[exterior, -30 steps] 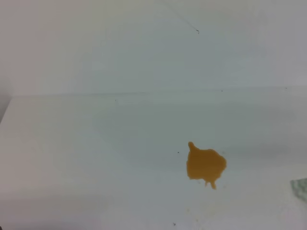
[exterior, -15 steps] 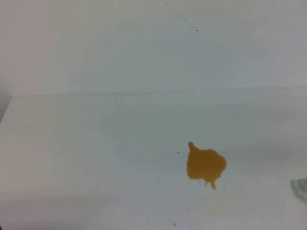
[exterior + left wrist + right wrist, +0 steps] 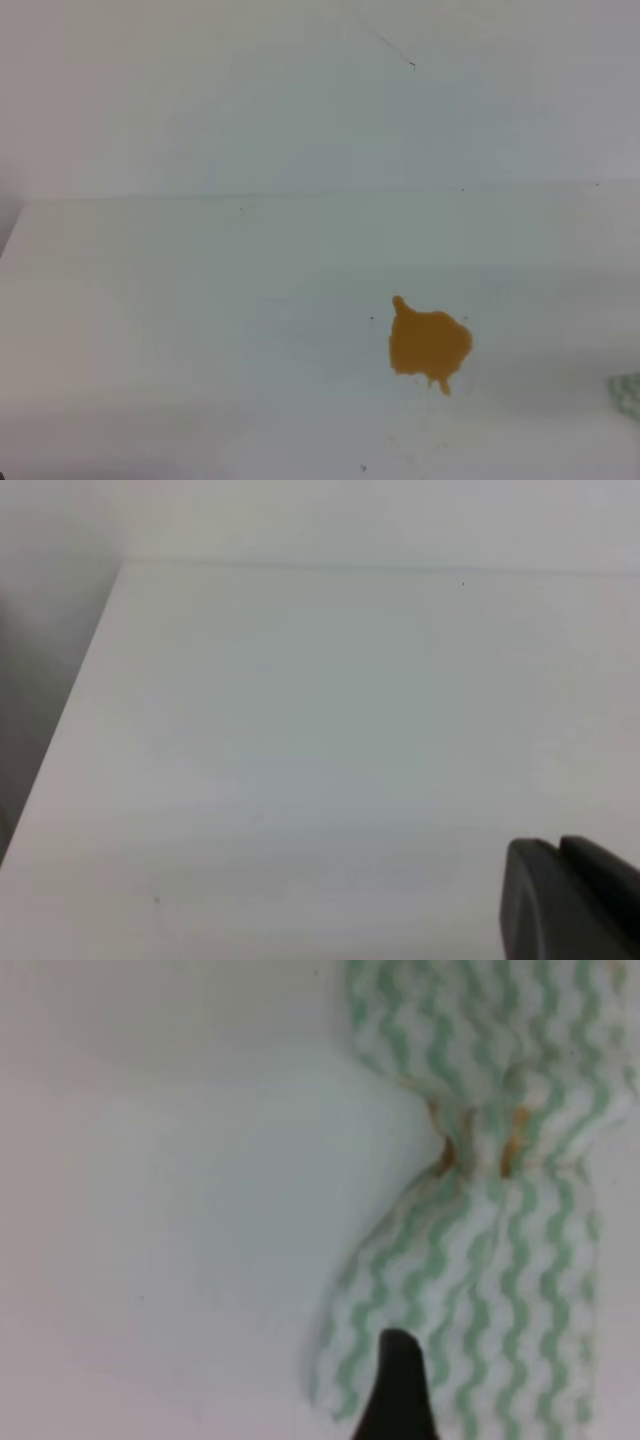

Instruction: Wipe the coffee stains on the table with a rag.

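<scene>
The table (image 3: 200, 300) is a smooth, plain white surface with a dull, almost matt finish and only a soft sheen. On it the coffee stains (image 3: 429, 343) look wet and slightly glossy, an orange-brown film with crisp edges. At the table's right edge lies the rag (image 3: 490, 1210), a soft, crinkled woven cloth with pale green wavy stripes and brownish marks in its creases. The right gripper's fingers (image 3: 397, 1390) over the rag look like matt black plastic, as does the left gripper (image 3: 570, 900).

Orange-brown coffee stains (image 3: 429, 343) — white table (image 3: 200, 330) — green-striped white rag (image 3: 500, 1260).
</scene>
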You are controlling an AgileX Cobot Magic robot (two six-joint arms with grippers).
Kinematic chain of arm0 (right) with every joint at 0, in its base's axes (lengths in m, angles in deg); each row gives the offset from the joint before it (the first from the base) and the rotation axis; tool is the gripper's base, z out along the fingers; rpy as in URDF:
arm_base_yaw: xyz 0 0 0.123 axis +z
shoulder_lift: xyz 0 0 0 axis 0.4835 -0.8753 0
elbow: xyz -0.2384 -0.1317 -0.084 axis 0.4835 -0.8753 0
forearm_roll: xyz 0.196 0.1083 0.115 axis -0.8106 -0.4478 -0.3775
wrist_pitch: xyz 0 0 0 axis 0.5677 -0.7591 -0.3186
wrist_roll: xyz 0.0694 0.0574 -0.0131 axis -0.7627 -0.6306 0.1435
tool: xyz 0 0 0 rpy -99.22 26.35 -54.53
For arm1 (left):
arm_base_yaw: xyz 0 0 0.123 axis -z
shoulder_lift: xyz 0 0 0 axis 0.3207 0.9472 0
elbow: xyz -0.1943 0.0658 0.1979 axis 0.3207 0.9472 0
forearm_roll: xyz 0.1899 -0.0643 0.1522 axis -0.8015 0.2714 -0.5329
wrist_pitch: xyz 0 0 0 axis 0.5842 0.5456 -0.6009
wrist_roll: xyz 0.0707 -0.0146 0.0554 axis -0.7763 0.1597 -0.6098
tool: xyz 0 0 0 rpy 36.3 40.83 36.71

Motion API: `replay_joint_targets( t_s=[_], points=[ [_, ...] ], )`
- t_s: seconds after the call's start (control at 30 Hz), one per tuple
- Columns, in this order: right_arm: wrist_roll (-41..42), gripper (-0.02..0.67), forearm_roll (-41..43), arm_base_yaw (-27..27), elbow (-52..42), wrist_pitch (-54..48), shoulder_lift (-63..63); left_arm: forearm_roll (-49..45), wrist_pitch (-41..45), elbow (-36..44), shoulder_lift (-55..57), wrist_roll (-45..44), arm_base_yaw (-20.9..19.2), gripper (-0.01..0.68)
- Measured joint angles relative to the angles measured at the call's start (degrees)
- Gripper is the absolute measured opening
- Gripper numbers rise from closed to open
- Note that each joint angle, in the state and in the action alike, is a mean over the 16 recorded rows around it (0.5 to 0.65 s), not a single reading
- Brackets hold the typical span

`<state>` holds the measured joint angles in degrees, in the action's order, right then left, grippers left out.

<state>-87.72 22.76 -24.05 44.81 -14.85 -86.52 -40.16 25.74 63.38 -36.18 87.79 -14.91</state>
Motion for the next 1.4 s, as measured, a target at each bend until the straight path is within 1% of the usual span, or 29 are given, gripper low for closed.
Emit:
replay_joint_targets(
  t_s=[0.2, 0.4, 0.63, 0.73, 0.87, 1.03, 1.23, 1.3, 1.4],
  points=[
    [-2.0, 0.530, 0.7, 0.0, -3.1, 8.0, -5.3, 0.0, 0.0, 0.0, 0.0, 0.0, 0.0, 0.001],
    [-4.5, 0.530, 2.7, 0.0, -3.8, 14.7, -11.8, 0.0, 0.0, 0.0, 0.0, 0.0, 0.0, 0.001],
    [-8.0, 0.527, 5.3, 0.0, -3.8, 19.2, -20.0, 0.0, 0.0, 0.0, 0.0, 0.0, 0.0, 0.001],
    [-9.1, 0.512, 6.0, 0.0, -3.8, 20.2, -23.2, 0.0, -0.1, 0.1, 0.0, 0.0, 0.0, 0.001],
    [-10.3, 0.455, 6.5, 0.0, -3.8, 21.1, -26.6, 0.0, -0.1, 0.1, 0.0, 0.0, 0.0, 0.001],
    [-11.2, 0.347, 7.1, 0.0, -3.6, 22.0, -28.8, 0.0, -0.1, 0.1, 0.0, 0.0, 0.0, 0.001],
    [-11.5, 0.217, 7.7, 0.0, -2.6, 22.6, -28.1, 0.0, -0.1, 0.0, 0.0, 0.0, 0.0, 0.001],
    [-11.5, 0.186, 7.9, 0.0, -2.0, 22.5, -27.3, 0.0, -0.1, 0.0, 0.0, 0.0, 0.0, 0.001],
    [-11.4, 0.161, 8.5, 0.0, -1.1, 22.1, -26.0, 0.0, -0.1, 0.0, 0.0, 0.0, 0.0, 0.001]
  ],
)
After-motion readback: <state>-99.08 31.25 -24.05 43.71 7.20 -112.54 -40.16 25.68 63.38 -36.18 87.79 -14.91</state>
